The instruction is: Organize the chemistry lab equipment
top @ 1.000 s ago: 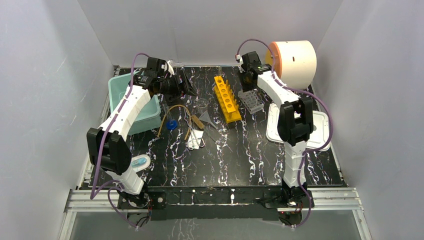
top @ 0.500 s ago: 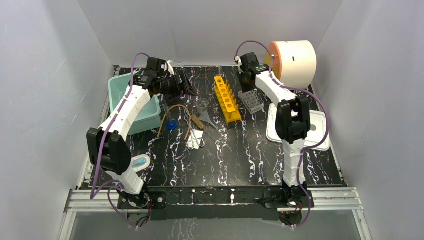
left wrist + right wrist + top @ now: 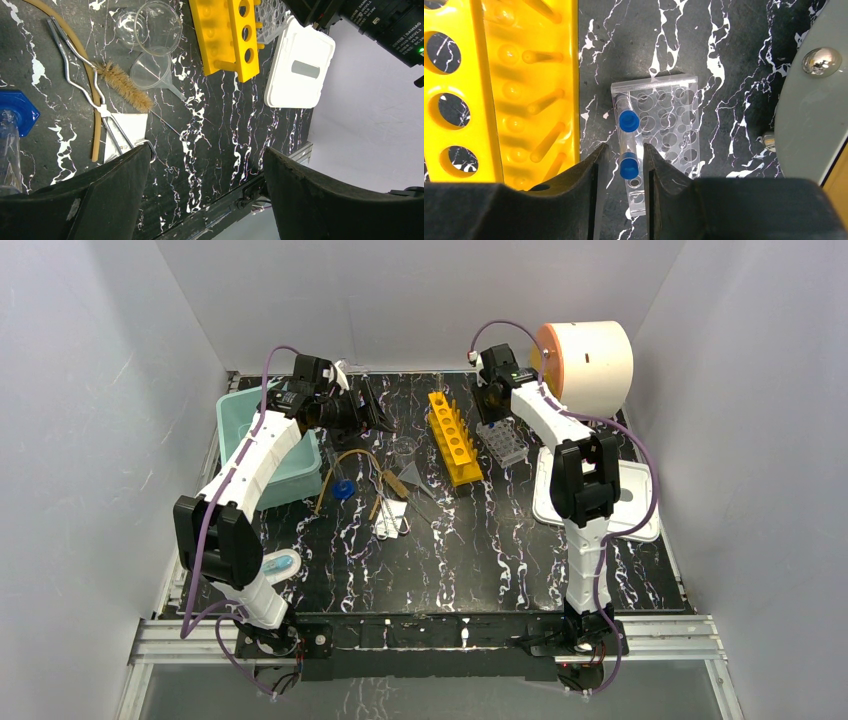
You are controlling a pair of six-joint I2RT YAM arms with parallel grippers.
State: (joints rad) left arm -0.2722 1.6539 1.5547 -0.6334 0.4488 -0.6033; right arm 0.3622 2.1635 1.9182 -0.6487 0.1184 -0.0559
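My right gripper (image 3: 624,150) hangs over the clear plastic tube rack (image 3: 669,125), open, its fingers just apart on either side of a blue-capped tube (image 3: 628,166) standing in the rack. A second blue-capped tube (image 3: 628,121) stands behind it. The yellow rack (image 3: 499,90) lies right beside. My left gripper (image 3: 206,150) is wide open and holds nothing, raised above the table's back left (image 3: 375,410). Below it lie the clear glass beaker (image 3: 159,27), clear funnel (image 3: 150,75), amber rubber tube (image 3: 92,100), a bristle brush (image 3: 122,85) and metal tongs (image 3: 75,65).
A teal bin (image 3: 285,465) stands at the left under the left arm. A white lid (image 3: 640,500) lies at the right. A big white and orange drum (image 3: 590,365) stands at the back right. A blue-based cylinder (image 3: 15,107) is near the tube.
The right gripper's jaws have parted from the blue-capped tube, which stays in the clear rack. The right wrist has shifted slightly left. The left arm has not moved.
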